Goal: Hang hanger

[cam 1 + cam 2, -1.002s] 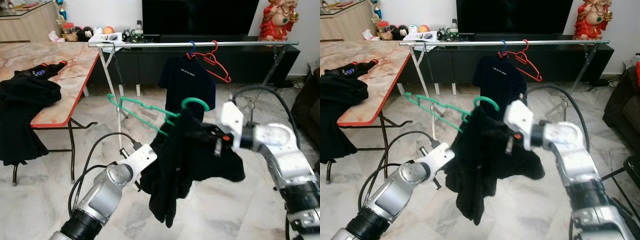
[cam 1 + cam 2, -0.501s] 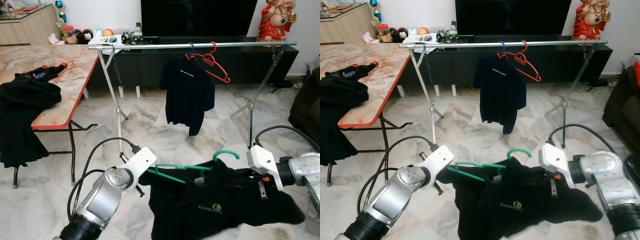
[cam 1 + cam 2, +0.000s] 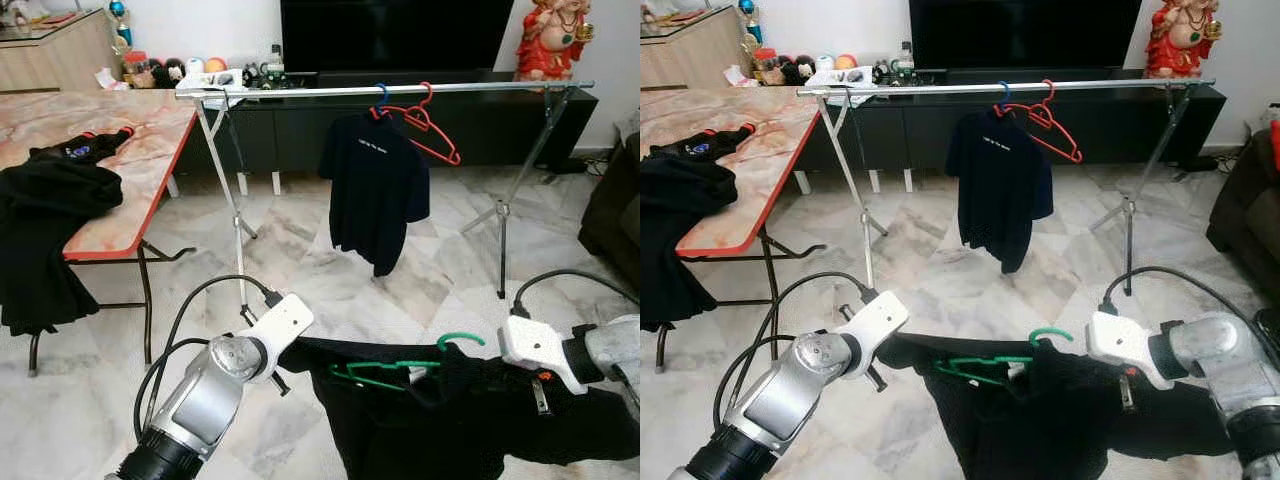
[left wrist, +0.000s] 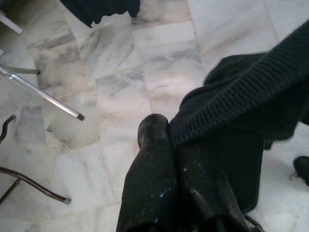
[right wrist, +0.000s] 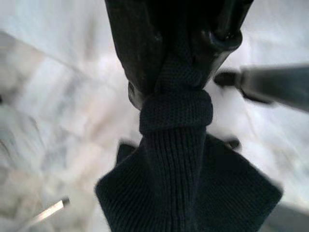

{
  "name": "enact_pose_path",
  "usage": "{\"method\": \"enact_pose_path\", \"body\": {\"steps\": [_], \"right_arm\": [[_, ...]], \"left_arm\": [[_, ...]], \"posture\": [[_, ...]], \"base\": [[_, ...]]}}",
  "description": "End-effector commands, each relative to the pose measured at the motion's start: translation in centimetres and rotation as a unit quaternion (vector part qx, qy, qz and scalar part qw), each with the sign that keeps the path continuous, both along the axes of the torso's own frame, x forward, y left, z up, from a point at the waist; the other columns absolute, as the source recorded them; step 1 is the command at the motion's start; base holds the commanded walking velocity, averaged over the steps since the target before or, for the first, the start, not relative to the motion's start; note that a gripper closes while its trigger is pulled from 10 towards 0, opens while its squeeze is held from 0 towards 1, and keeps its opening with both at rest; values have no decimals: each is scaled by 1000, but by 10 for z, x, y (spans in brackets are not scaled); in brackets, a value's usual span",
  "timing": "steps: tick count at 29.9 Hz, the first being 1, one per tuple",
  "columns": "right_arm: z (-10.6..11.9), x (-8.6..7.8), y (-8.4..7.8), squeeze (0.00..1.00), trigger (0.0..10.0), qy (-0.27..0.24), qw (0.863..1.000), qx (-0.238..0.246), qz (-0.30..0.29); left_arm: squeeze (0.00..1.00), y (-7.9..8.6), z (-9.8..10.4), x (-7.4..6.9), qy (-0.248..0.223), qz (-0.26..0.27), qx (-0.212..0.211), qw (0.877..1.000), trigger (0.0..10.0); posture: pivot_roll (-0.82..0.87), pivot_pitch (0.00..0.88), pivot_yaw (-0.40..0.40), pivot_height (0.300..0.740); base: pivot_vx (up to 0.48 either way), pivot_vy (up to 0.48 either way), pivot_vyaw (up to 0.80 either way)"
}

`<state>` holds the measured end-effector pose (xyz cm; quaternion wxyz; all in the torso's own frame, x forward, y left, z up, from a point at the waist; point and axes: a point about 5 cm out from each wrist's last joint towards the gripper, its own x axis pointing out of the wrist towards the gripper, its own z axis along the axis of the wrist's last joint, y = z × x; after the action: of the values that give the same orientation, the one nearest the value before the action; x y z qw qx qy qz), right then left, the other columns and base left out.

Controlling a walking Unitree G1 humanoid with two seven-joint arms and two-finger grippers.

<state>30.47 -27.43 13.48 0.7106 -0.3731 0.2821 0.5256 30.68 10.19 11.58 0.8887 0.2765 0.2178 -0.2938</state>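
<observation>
A black knit garment [image 3: 470, 425] is stretched low over the floor between my two grippers. A green hanger [image 3: 385, 372] lies tucked in its neck, with the hook [image 3: 461, 340] sticking up. My left gripper [image 4: 169, 137] is shut on one edge of the knit fabric [image 4: 241, 101]. My right gripper [image 5: 176, 67] is shut on a bunched fold of the same garment [image 5: 178, 159]. The metal clothes rail [image 3: 470, 88] stands well ahead, carrying a black T-shirt [image 3: 375, 185] on a blue hanger [image 3: 383, 97] and a bare red hanger [image 3: 432, 125].
To the left a marble-topped folding table [image 3: 135, 170] holds a heap of black clothes [image 3: 45, 220]. The rail's crossed legs [image 3: 232, 200] stand on the tiled floor. A dark TV console [image 3: 300, 120] runs behind the rail, and a dark sofa [image 3: 615, 210] is at the right edge.
The garment and green hanger have come down to just above the floor. The right gripper has pulled away from the left, spreading the fabric wide, and has dropped lower.
</observation>
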Motion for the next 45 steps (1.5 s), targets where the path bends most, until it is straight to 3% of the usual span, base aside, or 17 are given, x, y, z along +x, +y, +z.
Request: {"method": "enact_pose_path", "body": {"steps": [1, 12, 14, 18, 22, 29, 30, 31, 32, 33, 34, 36, 37, 42, 43, 44, 45], "right_arm": [[4, 6, -1, 0, 0, -30, 999, -24, -3], [1, 28, 27, 0, 0, -116, 992, 27, -44], [-1, 29, 39, 0, 0, -113, 991, 62, -45], [-6, 30, 48, 0, 0, -114, 990, 68, -39], [-6, 42, 66, 0, 0, -143, 978, 122, -88], [1, 57, 78, 0, 0, -173, 958, 167, -158], [2, 58, 79, 0, 0, -175, 956, 170, -164], [2, 59, 81, 0, 0, -174, 954, 175, -170], [2, 60, 83, 0, 0, -173, 953, 179, -174], [1, 61, 86, 0, 0, -172, 952, 182, -177], [-1, 61, 89, 0, 0, -169, 952, 184, -176], [-4, 60, 96, 0, 0, -163, 953, 190, -172], [-5, 60, 101, 0, 0, -162, 954, 193, -165], [-1, 62, 103, 0, 0, -178, 954, 186, -152], [0, 62, 103, 0, 0, -183, 958, 173, -135], [0, 60, 103, 0, 0, -179, 964, 162, -107], [0, 59, 104, 0, 0, -177, 967, 160, -94]], "left_arm": [[0, 3, 4, -1, -2, -8, 6, 1000, 0], [0, -3, 36, -4, 17, -75, -54, 996, 0], [0, -5, 47, -6, 14, -91, -77, 993, 0], [0, -11, 60, -8, 13, -104, -117, 988, 0], [0, -29, 70, -27, 40, -190, -162, 968, 0], [0, -41, 59, -59, 61, -319, -129, 937, 0], [94, -43, 60, -62, 60, -332, -131, 932, 0], [796, -45, 61, -65, 60, -345, -133, 927, 1922], [1000, -46, 62, -67, 61, -353, -136, 924, 3294], [1000, -47, 63, -70, 66, -360, -143, 919, 4706], [1000, -48, 63, -73, 69, -371, -141, 915, 9725], [1000, -49, 61, -76, 70, -385, -128, 911, 10000], [0, -48, 59, -73, 55, -380, -106, 917, 10000], [0, -40, 63, -62, 32, -359, -107, 927, 10000], [392, -36, 66, -62, 26, -367, -109, 923, 10000], [1000, -30, 69, -62, 22, -371, -112, 921, 10000], [1000, -27, 70, -61, 22, -370, -111, 922, 10000]], "posture": [[45, 74, 55, 740], [60, 52, 59, 740], [63, 43, 61, 740], [64, 42, 61, 740], [72, 28, 62, 740], [76, 30, 59, 740], [78, 31, 59, 740], [79, 32, 58, 740], [79, 32, 58, 740], [79, 32, 58, 740], [82, 34, 58, 740], [83, 35, 58, 740], [83, 36, 58, 740], [86, 41, 55, 740], [87, 42, 53, 740], [87, 42, 53, 740], [87, 42, 53, 740]], "base": [[0, 0, 0], [0, 0, 0], [0, 0, 0], [0, 0, 0], [0, 0, 0], [0, 0, 0], [0, 0, 0], [0, 0, 0], [0, 0, 0], [0, 0, 0], [0, 0, 0], [0, 0, 0], [0, 0, 0], [0, 0, 0], [0, 0, 0], [0, 0, 0], [0, 0, 0]]}}
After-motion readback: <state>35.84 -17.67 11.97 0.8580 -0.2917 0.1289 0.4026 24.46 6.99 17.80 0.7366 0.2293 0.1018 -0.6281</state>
